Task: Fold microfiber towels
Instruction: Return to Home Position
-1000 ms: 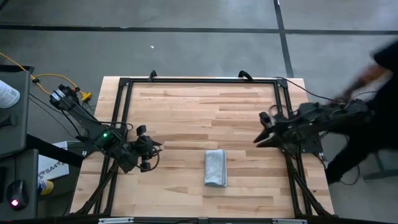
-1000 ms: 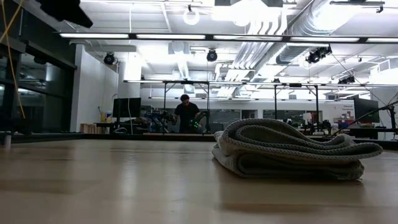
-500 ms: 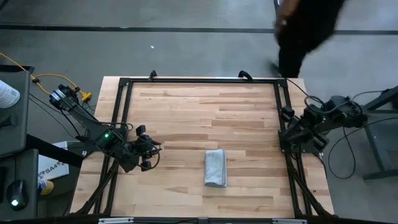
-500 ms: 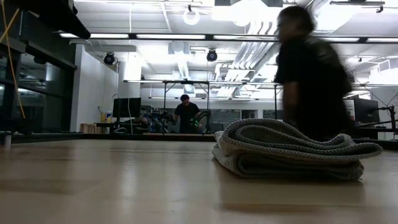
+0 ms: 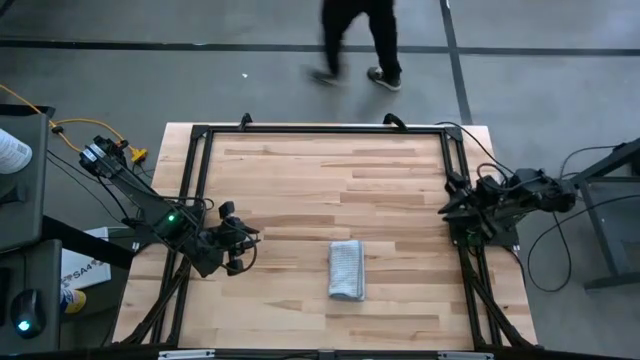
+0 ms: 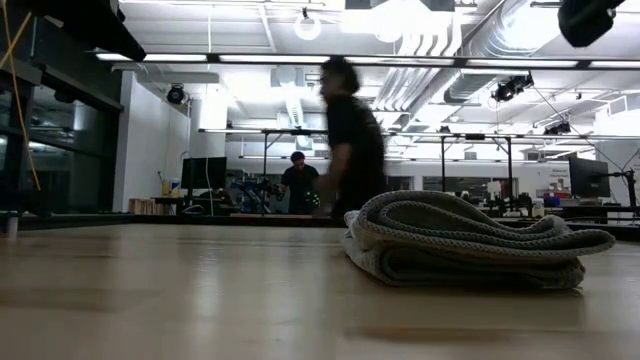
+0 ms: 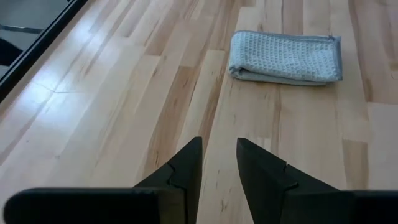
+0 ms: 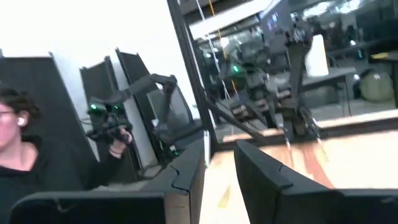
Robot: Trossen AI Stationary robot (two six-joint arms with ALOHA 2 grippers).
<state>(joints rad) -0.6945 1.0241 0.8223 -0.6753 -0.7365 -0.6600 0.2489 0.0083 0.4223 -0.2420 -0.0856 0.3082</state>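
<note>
Right tool retracted to table edge, narrow gap; left tool narrow; folded towel long axis near-far.

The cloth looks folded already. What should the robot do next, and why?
Probably settle the right gripper into rest by the right edge of the table. The grey towel lies folded mid-table, neither arm touching it, and the left gripper sits aside, open and empty.
</note>
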